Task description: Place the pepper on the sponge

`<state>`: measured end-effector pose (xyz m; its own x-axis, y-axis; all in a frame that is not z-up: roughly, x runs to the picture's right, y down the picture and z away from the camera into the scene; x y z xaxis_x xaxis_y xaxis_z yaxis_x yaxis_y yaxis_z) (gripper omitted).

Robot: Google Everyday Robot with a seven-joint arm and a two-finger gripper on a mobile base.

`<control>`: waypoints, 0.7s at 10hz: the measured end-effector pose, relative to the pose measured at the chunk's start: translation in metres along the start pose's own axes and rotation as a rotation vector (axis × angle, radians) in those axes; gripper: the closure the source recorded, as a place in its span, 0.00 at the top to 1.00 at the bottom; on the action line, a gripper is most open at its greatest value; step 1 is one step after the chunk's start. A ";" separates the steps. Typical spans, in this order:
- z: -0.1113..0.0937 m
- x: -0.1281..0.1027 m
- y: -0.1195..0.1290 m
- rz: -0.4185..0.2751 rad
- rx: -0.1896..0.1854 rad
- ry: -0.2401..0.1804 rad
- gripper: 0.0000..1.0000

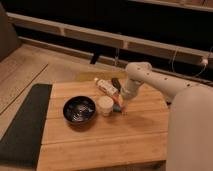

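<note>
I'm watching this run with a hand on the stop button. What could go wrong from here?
1. The gripper hangs low over the small flat blue sponge, right beside the white cup. A sideways drift might tip the cup.
2. The tiny orange-red rounded pepper, seen at the gripper, might roll off the sponge once released.
3. The white bottle lies just behind the gripper, so a careless retreat might nudge it.

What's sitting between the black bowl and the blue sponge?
The white cup, in the camera view, close beside the sponge. The pincer is above the sponge.
</note>
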<state>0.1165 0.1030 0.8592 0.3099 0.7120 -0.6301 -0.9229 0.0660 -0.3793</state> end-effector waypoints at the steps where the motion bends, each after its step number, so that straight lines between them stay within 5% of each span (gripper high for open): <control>1: 0.000 0.002 -0.005 0.007 0.006 -0.004 0.08; 7: -0.009 -0.013 -0.029 0.031 0.038 -0.100 0.66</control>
<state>0.1410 0.0853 0.8726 0.2589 0.7799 -0.5698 -0.9402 0.0683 -0.3338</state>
